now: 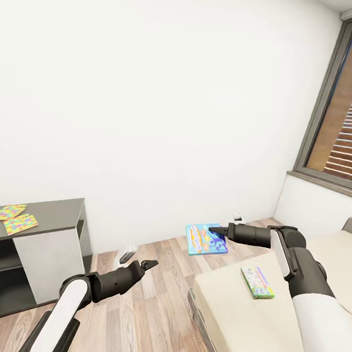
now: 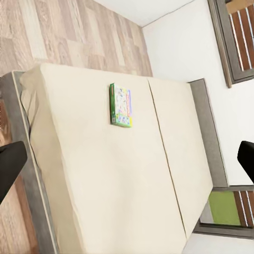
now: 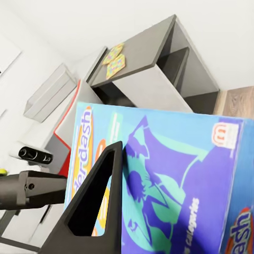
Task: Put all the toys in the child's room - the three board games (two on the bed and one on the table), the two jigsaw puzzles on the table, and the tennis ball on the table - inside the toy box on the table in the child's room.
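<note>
Your right gripper point(image 1: 214, 230) is clamping the blue board game point(image 1: 207, 239); your left gripper point(image 1: 150, 263) is probably hanging wide open.

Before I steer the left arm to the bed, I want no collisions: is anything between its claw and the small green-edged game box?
Nothing visible: the open left claw faces the small green-edged game box across bare cream mattress.

Head cam looked down across the room; left wrist hung well above the bed point(image 2: 106, 174), shared with head; right wrist probably faced the shelf point(image 3: 148, 63).
</note>
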Tool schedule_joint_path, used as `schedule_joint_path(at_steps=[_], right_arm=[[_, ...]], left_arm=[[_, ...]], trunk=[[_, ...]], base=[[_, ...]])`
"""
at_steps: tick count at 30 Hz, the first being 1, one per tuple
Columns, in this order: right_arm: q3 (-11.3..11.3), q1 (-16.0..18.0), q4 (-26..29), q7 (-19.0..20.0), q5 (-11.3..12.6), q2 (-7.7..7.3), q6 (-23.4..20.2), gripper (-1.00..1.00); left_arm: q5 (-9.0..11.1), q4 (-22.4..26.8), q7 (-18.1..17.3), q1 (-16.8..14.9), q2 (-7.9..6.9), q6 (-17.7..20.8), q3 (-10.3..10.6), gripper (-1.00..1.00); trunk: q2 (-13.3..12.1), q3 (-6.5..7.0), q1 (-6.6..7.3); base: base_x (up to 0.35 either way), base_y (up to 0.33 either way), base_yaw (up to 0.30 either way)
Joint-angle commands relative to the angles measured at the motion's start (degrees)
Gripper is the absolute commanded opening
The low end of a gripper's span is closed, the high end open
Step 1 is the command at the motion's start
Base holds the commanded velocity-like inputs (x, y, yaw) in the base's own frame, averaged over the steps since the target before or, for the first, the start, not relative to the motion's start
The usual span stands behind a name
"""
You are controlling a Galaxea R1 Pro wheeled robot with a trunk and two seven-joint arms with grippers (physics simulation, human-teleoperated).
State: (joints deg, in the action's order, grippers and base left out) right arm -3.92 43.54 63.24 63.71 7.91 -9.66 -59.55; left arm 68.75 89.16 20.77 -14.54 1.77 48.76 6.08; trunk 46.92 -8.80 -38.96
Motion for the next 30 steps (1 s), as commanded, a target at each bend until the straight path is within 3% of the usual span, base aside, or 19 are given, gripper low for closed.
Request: schedule_joint_path(at_steps=[1,13,30], right_arm=[[0.0,0.0,0.0,0.2,0.3,-0.01,-0.4,-1.0],[0.1,0.0,0.1,-0.3,0.5,-0.01,-0.4,-1.0],[0.1,-0.1,0.1,-0.4,0.4,-0.01,-0.4,-1.0]], left_arm=[[0.6,0.1,0.6,-0.1,0.02,0.1,0.0,1.0],[0.6,0.1,0.6,-0.1,0.01,0.1,0.0,1.0],[0.6,0.1,0.6,-0.1,0.06,0.1,0.0,1.0]], trunk=[[-0.3,0.0,0.21],[-5.2,1.75,2.85],[-12.0,4.74,6.58]], base=[[0.0,0.0,0.053],[0.0,0.0,0.064],[0.0,0.0,0.258]])
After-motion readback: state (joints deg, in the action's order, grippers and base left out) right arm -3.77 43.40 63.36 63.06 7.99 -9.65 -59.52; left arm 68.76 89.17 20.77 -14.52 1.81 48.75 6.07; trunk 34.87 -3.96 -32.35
